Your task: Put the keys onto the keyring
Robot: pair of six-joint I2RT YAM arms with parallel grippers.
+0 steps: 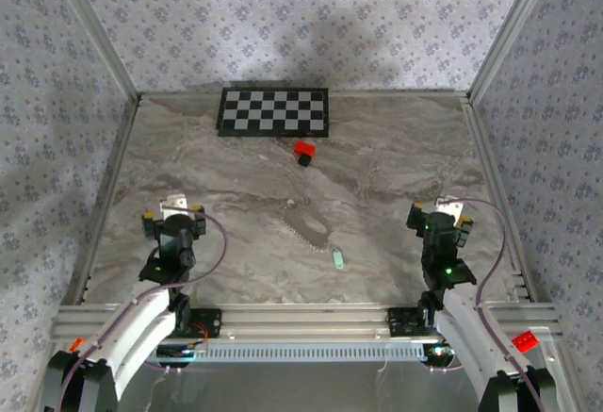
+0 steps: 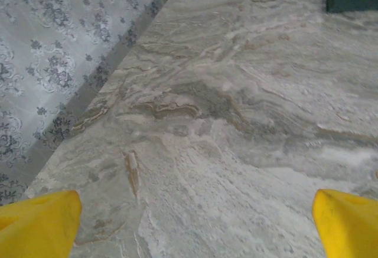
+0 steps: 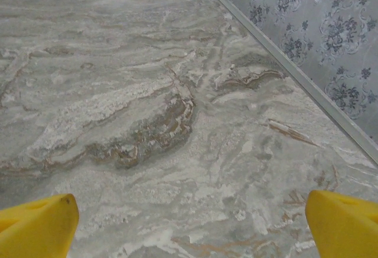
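**Nothing Threaded Yet**

Found key loose on the table, just beside the near end of the keyring, on its right, not on it. Found left gripper well left of the keyring and right gripper well right of it, both spread wide, holding nothing. Judged at the very start: picking up, steadying the keyring and threading all left to do.

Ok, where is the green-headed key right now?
In the top view the key lies on the table near the front middle, just right of the near end of the keyring.
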